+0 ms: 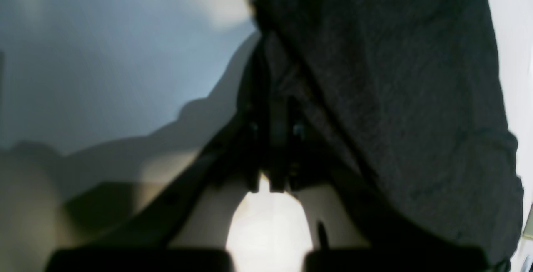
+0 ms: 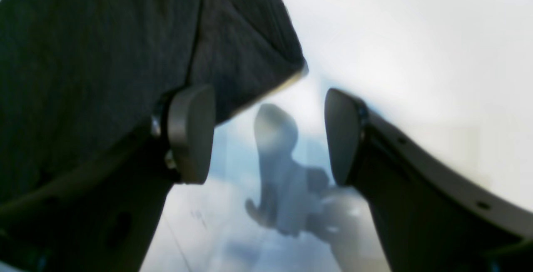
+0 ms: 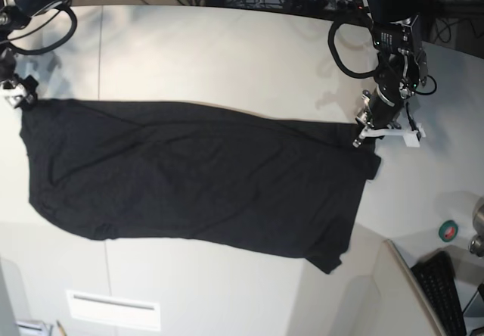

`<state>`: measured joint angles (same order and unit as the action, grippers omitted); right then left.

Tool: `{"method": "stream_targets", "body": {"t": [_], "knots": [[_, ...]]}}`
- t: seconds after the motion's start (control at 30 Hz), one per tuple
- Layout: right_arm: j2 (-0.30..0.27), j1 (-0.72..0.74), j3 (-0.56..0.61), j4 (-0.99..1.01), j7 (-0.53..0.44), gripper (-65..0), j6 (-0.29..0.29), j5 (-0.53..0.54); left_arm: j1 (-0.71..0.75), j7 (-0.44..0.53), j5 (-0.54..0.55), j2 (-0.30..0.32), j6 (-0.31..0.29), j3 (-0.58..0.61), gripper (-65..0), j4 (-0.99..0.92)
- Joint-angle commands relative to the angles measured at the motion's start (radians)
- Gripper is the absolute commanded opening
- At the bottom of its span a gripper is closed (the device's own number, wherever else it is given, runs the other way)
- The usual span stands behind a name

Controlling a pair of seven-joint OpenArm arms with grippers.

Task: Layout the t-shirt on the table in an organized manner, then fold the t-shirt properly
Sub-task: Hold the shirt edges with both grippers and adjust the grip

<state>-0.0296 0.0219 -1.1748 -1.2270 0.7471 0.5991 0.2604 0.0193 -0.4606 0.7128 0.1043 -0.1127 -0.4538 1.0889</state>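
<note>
Base view: at near right, a black keyboard (image 3: 442, 294) cut off by the frame edge beside a small green roll (image 3: 448, 231); across the middle of the off-white bench (image 3: 227, 48), the black t-shirt (image 3: 197, 177) spread wide and flat; beyond, dark cables and gear along the far edge. At the shirt's two upper corners, the left gripper (image 3: 361, 135) with fingers clamped together on the t-shirt, the right gripper (image 3: 21, 98) with fingers apart, cloth lying against one pad (image 2: 191, 132). Both wrist views blurred; no graphic or tag to be made out.
</note>
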Motion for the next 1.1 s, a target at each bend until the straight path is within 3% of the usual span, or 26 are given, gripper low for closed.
{"method": "stream_targets", "body": {"t": [0.0, 0.13, 0.27, 0.43, 0.5, 0.63, 0.7, 0.83, 0.9, 1.0, 1.07], "knots": [[-0.025, 0.026, -0.004, 0.031, -0.013, -25.5, 0.002, 0.014, -0.011, 0.004, 0.006, 0.012, -0.006, -0.004, -65.0, 0.015], [-0.06, 0.057, -0.006, 0.16, -0.013, -25.8, 0.0, 0.015, -0.008, 0.003, 0.006, 0.013, -0.006, -0.006, -65.0, 0.015], [-0.06, 0.08, -0.006, 0.221, -0.021, -26.0, -0.003, 0.014, -0.008, 0.003, 0.006, 0.013, -0.006, -0.006, -65.0, 0.015], [-0.06, 0.094, -0.006, 0.26, -0.079, -26.6, -0.067, 0.018, -0.011, 0.003, 0.006, 0.015, -0.006, -0.006, -65.0, 0.024], [-0.06, 0.094, -0.006, 0.253, -0.077, -35.1, -0.071, 0.02, -0.002, 0.003, 0.006, 0.024, -0.006, 0.003, -65.0, 0.056], [-0.06, 0.092, -0.006, 0.25, -0.076, -62.4, -0.071, 0.02, 0.015, 0.001, 0.008, 0.027, -0.006, -0.001, -65.0, 0.09], [-0.06, 0.092, -0.006, 0.25, -0.076, -65.0, -0.071, 0.02, 0.021, 0.001, 0.009, 0.027, -0.006, -0.006, -62.7, 0.09], [-0.06, 0.092, -0.006, 0.253, -0.074, -65.0, -0.071, 0.02, 0.024, 0.001, 0.011, 0.025, -0.006, -0.006, -49.4, 0.089], [-0.06, 0.092, -0.006, 0.255, -0.074, -65.0, -0.071, 0.02, 0.024, 0.001, 0.011, 0.025, -0.006, -0.006, -47.2, 0.089], [-0.06, 0.092, -0.001, 0.252, -0.074, -65.0, -0.071, 0.02, 0.024, 0.001, 0.011, 0.024, -0.006, -0.006, -51.5, 0.089], [-0.06, 0.094, 0.0, 0.25, -0.074, -65.0, -0.071, 0.018, 0.024, 0.001, 0.011, 0.025, -0.006, -0.001, -62.5, 0.089]]}}
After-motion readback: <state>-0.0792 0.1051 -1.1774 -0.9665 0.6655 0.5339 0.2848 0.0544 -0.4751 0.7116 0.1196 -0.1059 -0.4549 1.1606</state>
